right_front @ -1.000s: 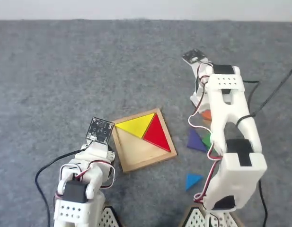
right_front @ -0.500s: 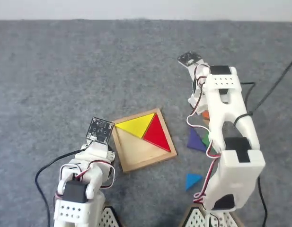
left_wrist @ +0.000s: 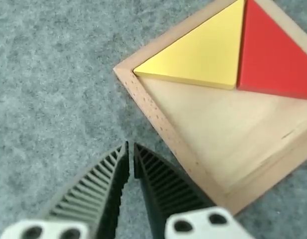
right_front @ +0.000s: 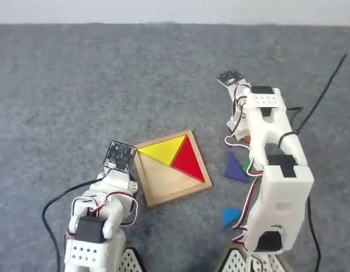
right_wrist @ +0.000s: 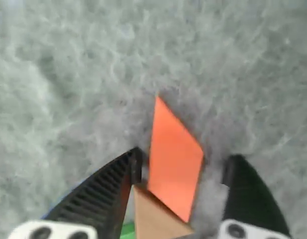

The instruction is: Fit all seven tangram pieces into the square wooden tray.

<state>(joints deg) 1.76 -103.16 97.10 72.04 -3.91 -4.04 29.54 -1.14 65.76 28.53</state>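
The square wooden tray (right_front: 163, 192) lies at centre with a yellow triangle (right_front: 162, 150) and a red triangle (right_front: 189, 160) in its far half. My left gripper (left_wrist: 131, 147) is shut with nothing in it, just outside the tray's rim (left_wrist: 158, 124). The yellow triangle (left_wrist: 203, 52) and red triangle (left_wrist: 272, 59) lie beyond that rim. My right gripper (right_wrist: 185, 157) is open, straddling an orange parallelogram (right_wrist: 174, 157) on the carpet. One finger (right_wrist: 111, 186) touches the parallelogram's edge. A tan piece (right_wrist: 155, 214) lies under its near tip.
A purple triangle (right_front: 236, 168) and a blue triangle (right_front: 231, 216) lie loose on the grey carpet right of the tray. The right arm (right_front: 271, 141) hangs over the other loose pieces. A green sliver (right_wrist: 126, 231) shows by the tan piece.
The right arm has shifted slightly and lowered over the loose pieces, and it still partly hides the green piece in the high view. The left arm has not moved.
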